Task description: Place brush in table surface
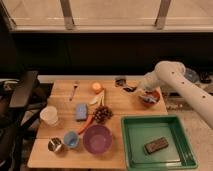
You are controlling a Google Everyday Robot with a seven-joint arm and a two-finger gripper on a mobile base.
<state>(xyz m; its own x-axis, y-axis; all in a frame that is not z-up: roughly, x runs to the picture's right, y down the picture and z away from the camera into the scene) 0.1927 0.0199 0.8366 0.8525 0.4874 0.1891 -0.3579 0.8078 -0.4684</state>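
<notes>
Nearest me sit the green tray [185,155] with the dark block [156,145] in it, then the purple bowl [97,138], the small blue cup [70,139] and the metal cup [55,145] along the front edge of the table surface [125,105]. Further in lie the carrot [86,124], the blue sponge [81,112], the white cup [49,115] and the orange [96,88]. At the far right, over the back of the table beside the reddish bowl [149,97], I have the gripper [137,89]; its jaws are shut, and I read the thin dark piece at its tip as the brush [129,88], though I can't make out its head or how it lies. If so, bare wood is directly below and to the left, so my next move looks like opening the jaws.
</notes>
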